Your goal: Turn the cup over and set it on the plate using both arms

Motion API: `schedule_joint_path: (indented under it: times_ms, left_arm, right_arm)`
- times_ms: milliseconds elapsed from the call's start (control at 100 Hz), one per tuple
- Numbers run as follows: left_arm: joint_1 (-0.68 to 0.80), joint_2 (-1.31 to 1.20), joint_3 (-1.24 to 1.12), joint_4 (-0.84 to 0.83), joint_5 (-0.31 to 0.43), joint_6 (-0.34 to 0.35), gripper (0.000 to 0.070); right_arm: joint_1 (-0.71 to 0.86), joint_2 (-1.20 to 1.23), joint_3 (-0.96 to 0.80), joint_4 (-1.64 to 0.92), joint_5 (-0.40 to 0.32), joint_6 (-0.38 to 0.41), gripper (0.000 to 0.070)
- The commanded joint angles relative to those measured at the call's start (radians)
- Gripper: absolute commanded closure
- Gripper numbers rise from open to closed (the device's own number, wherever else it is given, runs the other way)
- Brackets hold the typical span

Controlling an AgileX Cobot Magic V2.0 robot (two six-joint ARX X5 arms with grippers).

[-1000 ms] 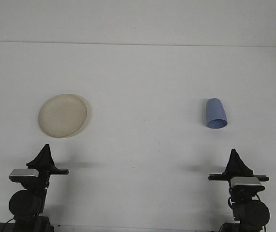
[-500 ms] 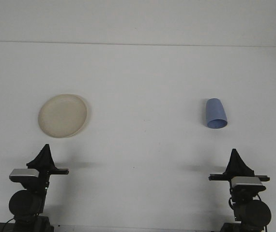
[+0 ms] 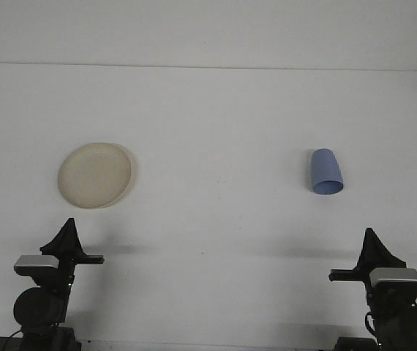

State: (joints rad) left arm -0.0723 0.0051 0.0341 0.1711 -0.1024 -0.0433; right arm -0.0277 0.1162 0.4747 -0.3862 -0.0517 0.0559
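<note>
Front view: blue cup (image 3: 326, 172) on its side; plate (image 3: 94, 174) far left; end effector states unclear.

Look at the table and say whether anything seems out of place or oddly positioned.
The blue plastic cup lies tipped on its side, its open mouth facing the camera, far right of the round cream plate. Nothing appears spilled or damaged.

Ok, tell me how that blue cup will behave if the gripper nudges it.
The blue cup lies on its side on the bare table, so it will probably roll. Its tapered shape suggests a curved path. It looks thin and light, likely easy to push.
</note>
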Motion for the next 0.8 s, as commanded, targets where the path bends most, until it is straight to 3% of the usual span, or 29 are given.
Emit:
schedule_joint_path:
  times_ms: [0,420,790]
  left_arm:
    - [0.001,-0.002,-0.02,0.01,-0.001,-0.002,0.0689]
    - [0.001,-0.002,-0.02,0.01,-0.001,-0.002,0.0689]
    - [0.001,-0.002,-0.02,0.01,-0.001,-0.002,0.0689]
  right_arm:
    - [-0.002,0.045,0.072,-0.063,0.0,0.0,0.07]
    - [0.011,0.375,0.413,-0.474,-0.002,0.001,0.07]
    - [0.011,0.497,0.449,-0.555,-0.001,0.048,0.07]
